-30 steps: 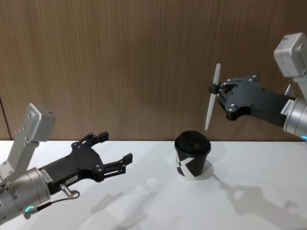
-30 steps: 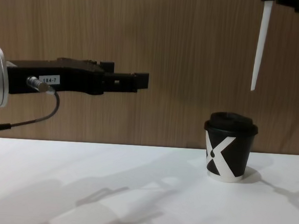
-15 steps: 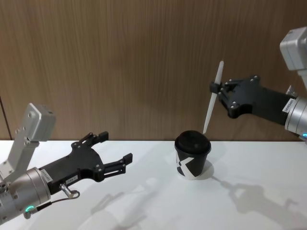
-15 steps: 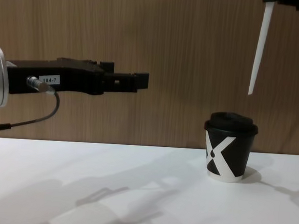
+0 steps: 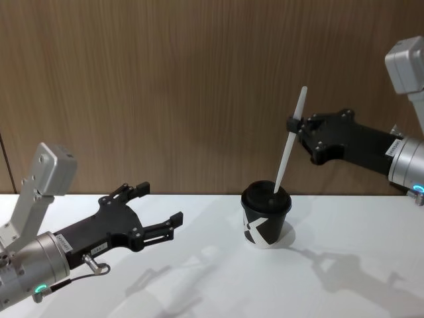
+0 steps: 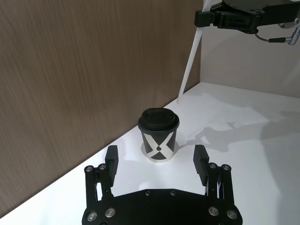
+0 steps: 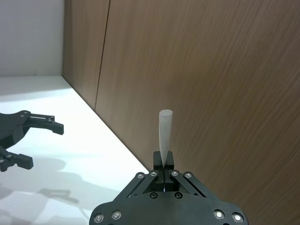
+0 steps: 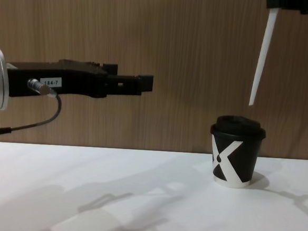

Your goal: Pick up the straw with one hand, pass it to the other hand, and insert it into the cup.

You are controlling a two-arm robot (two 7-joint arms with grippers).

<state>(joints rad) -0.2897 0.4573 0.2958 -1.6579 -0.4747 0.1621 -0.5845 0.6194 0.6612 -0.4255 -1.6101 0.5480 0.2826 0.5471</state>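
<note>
The white straw (image 5: 289, 142) hangs tilted, gripped near its upper end by my right gripper (image 5: 292, 124), which is shut on it high at the right. From the chest the straw (image 8: 261, 57) ends a short gap above the lid of the black cup (image 8: 236, 153). The cup (image 5: 266, 215) with its white X mark stands upright on the table. In the right wrist view the straw (image 7: 164, 133) rises from between the closed fingers. My left gripper (image 5: 159, 204) hovers open and empty at the left, well away from the cup (image 6: 159, 136).
A white table (image 5: 199, 278) carries the cup, with a brown wood-panel wall (image 5: 165, 79) close behind it. The left arm (image 8: 66, 80) reaches in level above the table's left half.
My right gripper has come down and slightly left with the straw, bringing its lower tip closer to the cup lid. The left arm has not moved.
</note>
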